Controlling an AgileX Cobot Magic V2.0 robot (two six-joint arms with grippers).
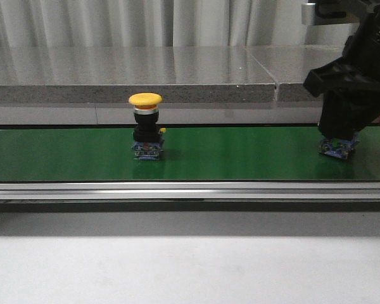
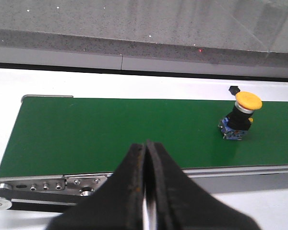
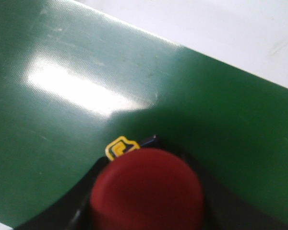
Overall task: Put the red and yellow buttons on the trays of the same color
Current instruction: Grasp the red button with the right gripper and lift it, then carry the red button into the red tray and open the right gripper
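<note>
while right pincer (image 1: 339, 136) pinches red button (image 3: 146, 191), left pincer (image 2: 146, 191) pressed together, yellow button (image 1: 145, 126) upright on belt (image 1: 240, 155)

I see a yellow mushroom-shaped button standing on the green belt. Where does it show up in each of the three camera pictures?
Front view: the yellow button stands upright on the green belt, left of centre.
Left wrist view: the same button stands on the belt, far from the closed fingers.
Right wrist view: not in it; only a red button shows.
Shared landmark: the green belt.
</note>
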